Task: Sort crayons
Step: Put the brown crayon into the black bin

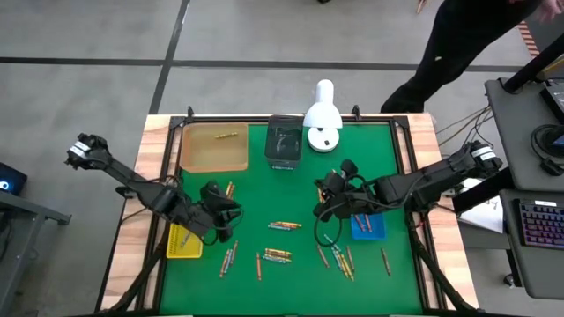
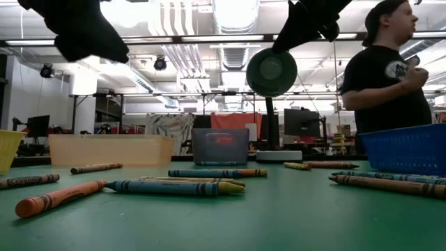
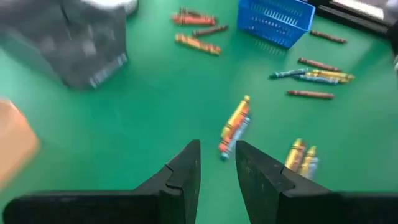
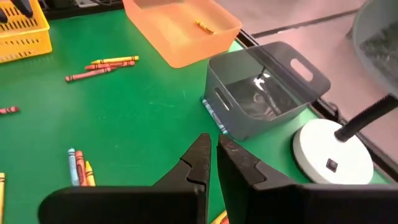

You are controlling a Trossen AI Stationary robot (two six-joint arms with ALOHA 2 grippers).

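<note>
Several crayons [image 1: 284, 225] lie loose on the green mat [image 1: 264, 189], in small groups toward the near edge; the low view shows them lying flat [image 2: 171, 187]. My left gripper [image 1: 229, 214] hangs above the mat near the yellow tray [image 1: 183, 239]. It is open, with nothing between its fingers, and a yellow, orange and blue group of three crayons [image 3: 233, 130] lies just beyond its tips. My right gripper [image 1: 328, 192] hangs above the mat left of the blue tray [image 1: 367, 226]. It is shut, fingertips [image 4: 202, 149] almost together, pointing toward the grey bin [image 4: 264, 87].
An orange tray [image 1: 211, 148] with one crayon in it, the grey bin [image 1: 284, 145] and a white lamp [image 1: 322, 119] stand along the far edge. A person [image 2: 390, 70] stands beyond the table's far right corner. A black cable loops below my right gripper [image 1: 328, 227].
</note>
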